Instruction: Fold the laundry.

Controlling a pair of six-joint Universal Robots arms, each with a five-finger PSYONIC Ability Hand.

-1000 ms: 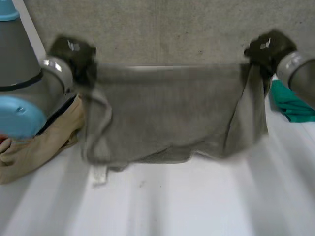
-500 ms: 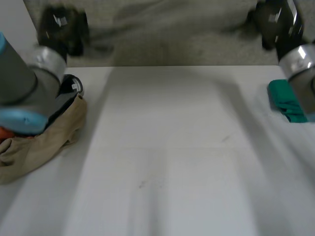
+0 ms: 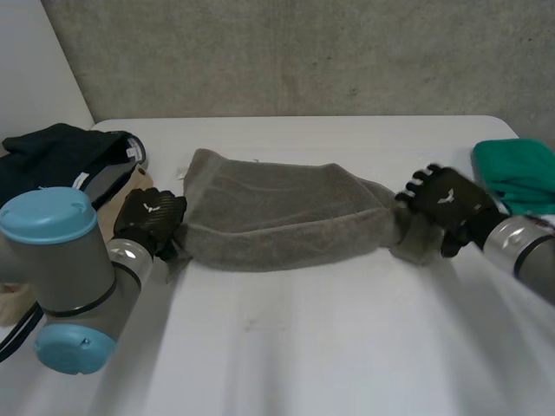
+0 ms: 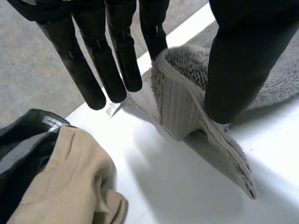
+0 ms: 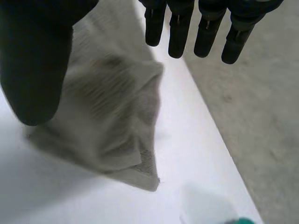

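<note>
The towel [image 3: 277, 212] lies stretched across the bench [image 3: 329, 347], toward its far edge. The left hand [image 3: 152, 217] is opening at the towel's left corner, thumb and fingers apart. The right hand [image 3: 447, 201] sits at its right end; it is open, not gripping.

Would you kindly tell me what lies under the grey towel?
Beneath the grey terry towel only the white table shows at its edges; anything under its middle is covered.

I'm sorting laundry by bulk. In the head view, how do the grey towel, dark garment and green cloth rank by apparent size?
1. grey towel, clearly largest.
2. dark garment, partly behind the left arm.
3. green cloth, cut off by the view's edge; the last two look close, so their order is unsure.
</note>
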